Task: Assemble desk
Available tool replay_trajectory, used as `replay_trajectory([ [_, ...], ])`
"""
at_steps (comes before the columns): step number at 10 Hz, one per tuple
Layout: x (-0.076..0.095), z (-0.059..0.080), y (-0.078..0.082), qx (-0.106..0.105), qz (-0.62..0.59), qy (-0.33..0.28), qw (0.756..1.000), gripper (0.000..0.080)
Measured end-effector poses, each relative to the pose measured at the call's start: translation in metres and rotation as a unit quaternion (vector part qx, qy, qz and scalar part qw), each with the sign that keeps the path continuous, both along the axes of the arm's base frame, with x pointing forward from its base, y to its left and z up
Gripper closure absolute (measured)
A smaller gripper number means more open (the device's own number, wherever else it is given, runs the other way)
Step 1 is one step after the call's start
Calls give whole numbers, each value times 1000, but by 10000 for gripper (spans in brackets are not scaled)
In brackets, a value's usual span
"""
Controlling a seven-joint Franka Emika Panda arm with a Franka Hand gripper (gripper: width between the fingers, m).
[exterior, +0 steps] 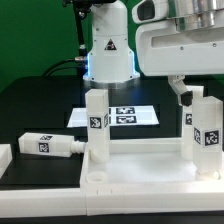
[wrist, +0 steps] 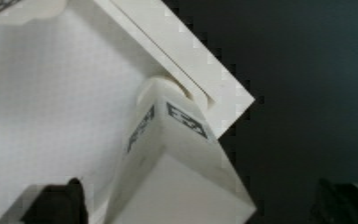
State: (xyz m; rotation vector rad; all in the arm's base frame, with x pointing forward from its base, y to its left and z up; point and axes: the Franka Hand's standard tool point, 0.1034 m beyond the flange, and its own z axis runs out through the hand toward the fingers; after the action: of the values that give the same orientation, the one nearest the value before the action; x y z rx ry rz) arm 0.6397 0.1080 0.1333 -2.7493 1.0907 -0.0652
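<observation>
We see the desk top (exterior: 140,168) lying flat on the black bench (exterior: 30,105), near the front. The left leg (exterior: 97,125) and the right leg (exterior: 206,135) stand upright in its corner sockets, and the loose leg (exterior: 50,144) lies on the bench beside it. The jaws are released, spread wide either side of the right leg with gaps showing in the wrist view. We judge the parts light, stiff and smooth — likely slippery — so grip a leg across its flat sides, mid-length. We find no readable words — only black-and-white square tags on the legs and the marker board (exterior: 125,113).
</observation>
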Motion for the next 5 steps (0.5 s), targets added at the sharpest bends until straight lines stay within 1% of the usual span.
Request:
replay_trajectory([
  [2, 0, -1, -1, -7, 64, -9, 998, 153],
  [3, 0, -2, -1, -18, 135, -18, 991, 153],
  [4, 1, -4, 5, -35, 235, -29, 971, 151],
  [5, -1, -9, 8, -42, 305, -36, 951, 151],
])
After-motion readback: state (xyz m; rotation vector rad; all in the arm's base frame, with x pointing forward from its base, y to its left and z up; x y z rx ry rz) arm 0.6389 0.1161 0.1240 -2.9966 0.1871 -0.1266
